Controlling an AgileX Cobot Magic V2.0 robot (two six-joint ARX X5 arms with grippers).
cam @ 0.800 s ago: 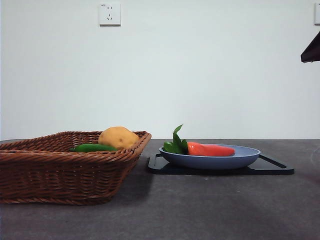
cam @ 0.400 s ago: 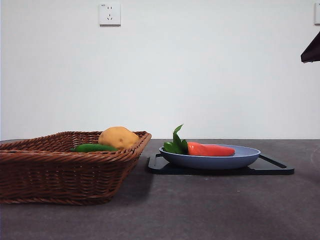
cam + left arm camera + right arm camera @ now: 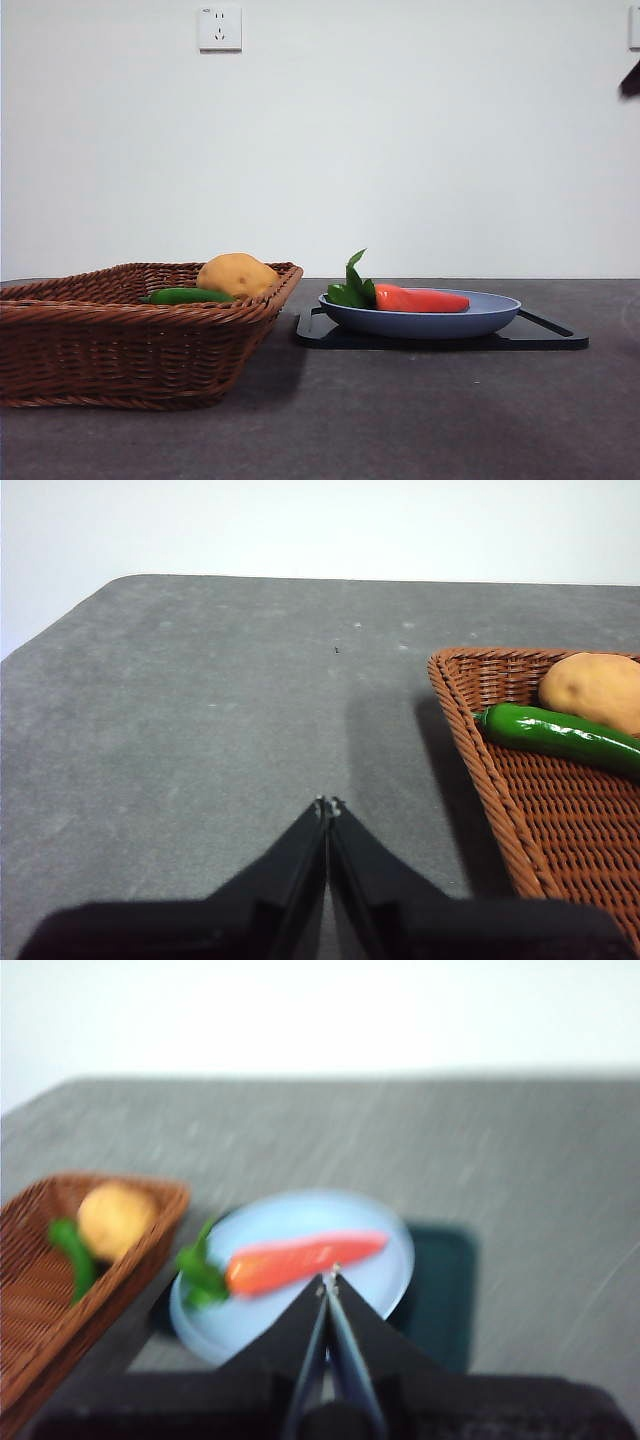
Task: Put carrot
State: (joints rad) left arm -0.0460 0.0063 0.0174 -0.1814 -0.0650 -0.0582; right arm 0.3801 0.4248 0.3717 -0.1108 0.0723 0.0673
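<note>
Right hand (image 3: 327, 1278) has risen, closed, above carrot (image 3: 300, 1261).

Orange-red carrot (image 3: 421, 298) with green leaves, pale blue plate (image 3: 490, 315), black tray (image 3: 550, 335), brown woven basket (image 3: 120, 350), speckled grey table (image 3: 420, 420)

No readable text, labels, brands or numbers in any view. The only candidate is the white wall socket (image 3: 219, 27) in the front view, and its face shows just pin slots, no print that can be made out. The basket (image 3: 120, 345), plate (image 3: 420, 320), tray (image 3: 545, 335) and worktop (image 3: 420, 420) carry no markings. The right wrist view is too blurred to read anything.
</note>
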